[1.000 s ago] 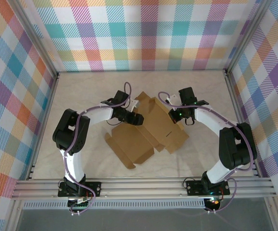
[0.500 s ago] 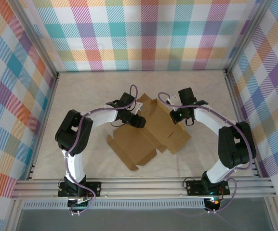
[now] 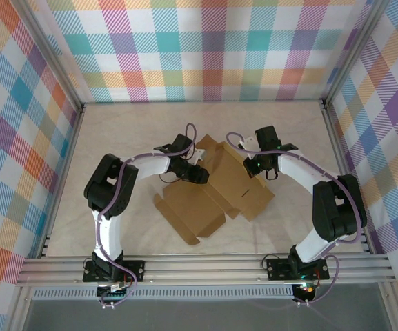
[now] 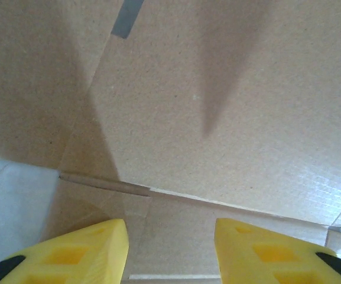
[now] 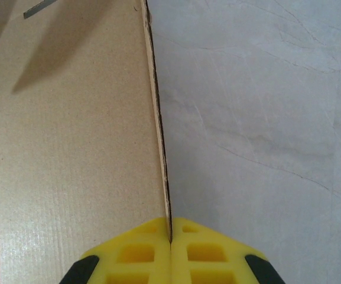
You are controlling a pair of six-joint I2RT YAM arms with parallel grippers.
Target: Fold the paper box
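The paper box (image 3: 216,196) lies partly unfolded on the table (image 3: 116,145) between the arms. The left gripper (image 4: 170,242) hovers over a panel, fingers partly open. The right gripper (image 5: 170,235) pinches the cardboard's edge.

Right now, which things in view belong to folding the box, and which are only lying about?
For the job: paper box; left hand, open above it; right hand, shut on its edge.
Only surroundings: table; checked walls; metal rails.
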